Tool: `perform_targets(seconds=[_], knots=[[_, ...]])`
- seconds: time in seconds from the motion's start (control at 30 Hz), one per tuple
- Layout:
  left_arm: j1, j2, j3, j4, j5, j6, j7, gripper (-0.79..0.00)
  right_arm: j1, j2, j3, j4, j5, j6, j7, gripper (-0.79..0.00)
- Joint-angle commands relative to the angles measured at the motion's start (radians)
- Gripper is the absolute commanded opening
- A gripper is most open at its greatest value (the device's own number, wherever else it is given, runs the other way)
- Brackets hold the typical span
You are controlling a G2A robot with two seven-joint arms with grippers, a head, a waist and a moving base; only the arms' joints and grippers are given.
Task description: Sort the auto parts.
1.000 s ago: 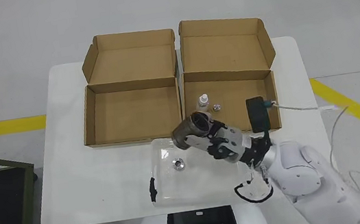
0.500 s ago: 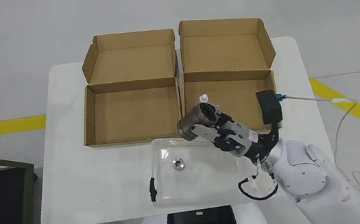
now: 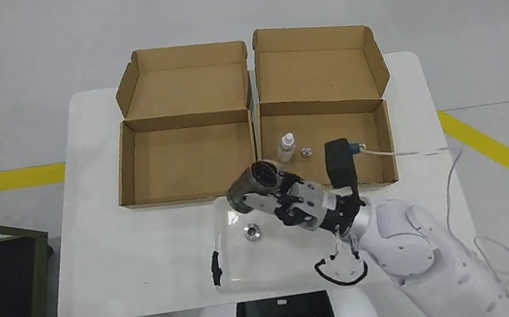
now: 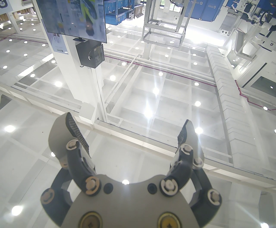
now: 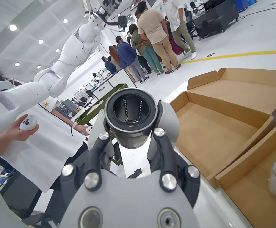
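Note:
My right gripper (image 3: 261,188) is shut on a dark cylindrical bearing sleeve (image 3: 252,184), holding it high above the near edge of the left cardboard box (image 3: 186,161). In the right wrist view the sleeve (image 5: 131,117) sits between the two pale fingers (image 5: 168,121), its hollow end facing the camera. A small metal part (image 3: 252,232) lies in the clear tray (image 3: 235,264). A small white bottle (image 3: 287,144) and a tiny metal piece (image 3: 306,151) rest in the right box (image 3: 368,133). My left gripper (image 4: 129,127) points up at the ceiling, open and empty.
Both boxes have their lids folded back toward the far table edge. The white table (image 3: 99,239) has bare room at the left. A cable (image 3: 410,152) runs from the black module (image 3: 340,164) on my right arm over the right box.
My right gripper swung with the sleeve from the right box's near-left corner back left, to the left box's near edge.

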Motion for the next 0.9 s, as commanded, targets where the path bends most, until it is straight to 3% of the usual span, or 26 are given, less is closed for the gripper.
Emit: perform_targets(seconds=[0.0, 0.87], knots=[[0.0, 0.0, 0.0, 0.0, 0.0, 0.0, 0.0, 0.0, 0.018, -0.006, -0.029, 0.019, -0.013, 0.007, 0.006, -0.785], [0.0, 0.0, 0.0, 0.0, 0.0, 0.0, 0.0, 0.0, 0.29, -0.122, -0.31, 0.259, -0.463, 0.228, -0.081, -0.785]])
